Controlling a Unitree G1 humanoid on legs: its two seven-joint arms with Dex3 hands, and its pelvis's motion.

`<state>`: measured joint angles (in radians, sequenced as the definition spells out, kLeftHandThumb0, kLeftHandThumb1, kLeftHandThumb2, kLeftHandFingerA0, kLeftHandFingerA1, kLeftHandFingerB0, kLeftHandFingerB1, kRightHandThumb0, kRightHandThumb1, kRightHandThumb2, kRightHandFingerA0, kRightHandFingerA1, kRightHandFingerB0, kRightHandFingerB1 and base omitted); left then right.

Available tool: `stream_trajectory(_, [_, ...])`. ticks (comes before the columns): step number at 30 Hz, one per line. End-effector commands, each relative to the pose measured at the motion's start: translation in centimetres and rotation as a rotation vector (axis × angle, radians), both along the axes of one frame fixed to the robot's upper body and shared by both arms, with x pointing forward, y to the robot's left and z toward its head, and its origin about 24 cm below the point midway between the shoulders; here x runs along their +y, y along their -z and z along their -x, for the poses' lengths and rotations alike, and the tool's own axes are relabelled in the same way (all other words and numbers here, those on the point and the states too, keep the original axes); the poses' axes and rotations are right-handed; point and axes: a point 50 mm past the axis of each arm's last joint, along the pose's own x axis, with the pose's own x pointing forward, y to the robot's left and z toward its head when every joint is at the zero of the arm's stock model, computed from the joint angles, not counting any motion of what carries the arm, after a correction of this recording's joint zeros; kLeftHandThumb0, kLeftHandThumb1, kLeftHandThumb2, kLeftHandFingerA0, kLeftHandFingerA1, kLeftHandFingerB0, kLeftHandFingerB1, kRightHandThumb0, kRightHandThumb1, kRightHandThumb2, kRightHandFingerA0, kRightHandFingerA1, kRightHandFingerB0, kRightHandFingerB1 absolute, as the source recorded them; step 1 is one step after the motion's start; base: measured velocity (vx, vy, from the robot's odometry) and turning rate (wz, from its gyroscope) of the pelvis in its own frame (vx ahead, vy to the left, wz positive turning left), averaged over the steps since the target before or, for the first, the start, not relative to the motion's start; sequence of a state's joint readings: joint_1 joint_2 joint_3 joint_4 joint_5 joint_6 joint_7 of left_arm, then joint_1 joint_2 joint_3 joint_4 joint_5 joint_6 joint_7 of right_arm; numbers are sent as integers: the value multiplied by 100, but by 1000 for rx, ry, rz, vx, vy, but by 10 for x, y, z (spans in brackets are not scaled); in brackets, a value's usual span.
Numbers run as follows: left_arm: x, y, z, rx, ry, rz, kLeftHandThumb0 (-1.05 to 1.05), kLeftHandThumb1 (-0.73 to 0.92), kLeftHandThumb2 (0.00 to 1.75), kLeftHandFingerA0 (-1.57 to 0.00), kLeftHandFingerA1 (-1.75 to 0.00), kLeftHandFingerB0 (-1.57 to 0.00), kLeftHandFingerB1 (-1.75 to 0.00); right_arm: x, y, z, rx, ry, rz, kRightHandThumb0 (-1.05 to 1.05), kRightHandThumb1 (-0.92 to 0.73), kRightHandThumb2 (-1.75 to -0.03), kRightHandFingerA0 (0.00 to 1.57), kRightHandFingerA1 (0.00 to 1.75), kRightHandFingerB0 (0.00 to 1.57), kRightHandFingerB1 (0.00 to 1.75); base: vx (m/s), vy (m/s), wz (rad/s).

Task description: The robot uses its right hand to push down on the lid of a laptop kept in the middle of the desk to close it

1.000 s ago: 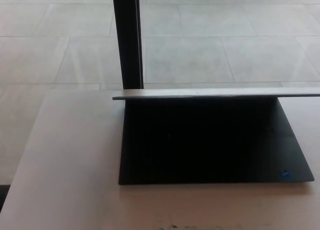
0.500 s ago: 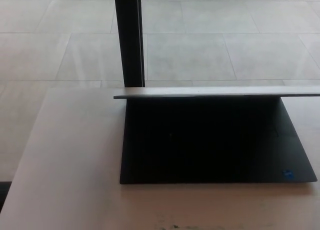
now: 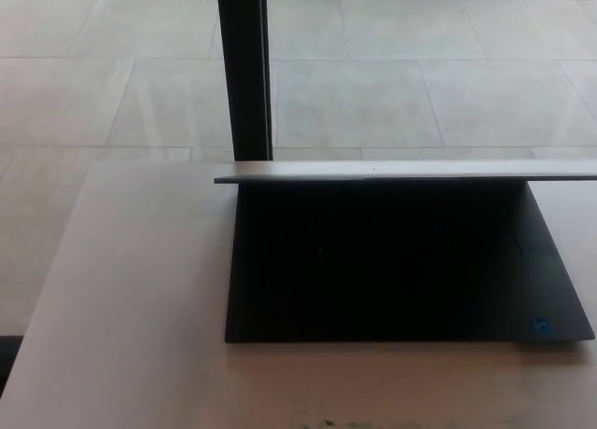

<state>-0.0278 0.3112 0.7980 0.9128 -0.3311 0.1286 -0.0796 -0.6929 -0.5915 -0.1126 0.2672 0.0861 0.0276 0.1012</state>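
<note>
Beyond the far edge lies a pale tiled floor (image 3: 420, 84), crossed by a dark upright post (image 3: 245, 70). Nearer, the light tabletop (image 3: 131, 308) fills the lower picture. On it, towards the middle and right, sits the laptop (image 3: 401, 261), open, its silver lid (image 3: 401, 172) seen edge-on above a black base too dark to show keys, probably in shadow. A small blue sticker (image 3: 539, 325) marks the near right corner. Over the last second the whole view has slid slightly, so the camera moved, not the laptop; the lid stands as before. Neither hand shows, so their state cannot be told. Closing has not begun.
</note>
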Motion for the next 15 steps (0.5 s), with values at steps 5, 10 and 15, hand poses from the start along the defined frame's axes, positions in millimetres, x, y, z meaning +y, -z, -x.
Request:
stream_trajectory(5, [8,-6,4,-31,-49,20,-105,92,90,-29,-99,-21,-74,71,40,-23,198,-183,908,-86,-90,-68,27,49,32,30,0,0,0])
stream_trajectory(10, [7,-4,4,-28,-51,34,-100,83,125,-30,-85,-24,-70,67,80,-32,335,-213,943,-84,-89,-67,35,47,35,32,0,0,0])
stream_trajectory(15, [7,-5,6,-19,-37,31,-105,92,92,-28,-96,-21,-72,55,103,-35,458,-182,962,-81,-89,-67,35,51,36,35,0,0,0])
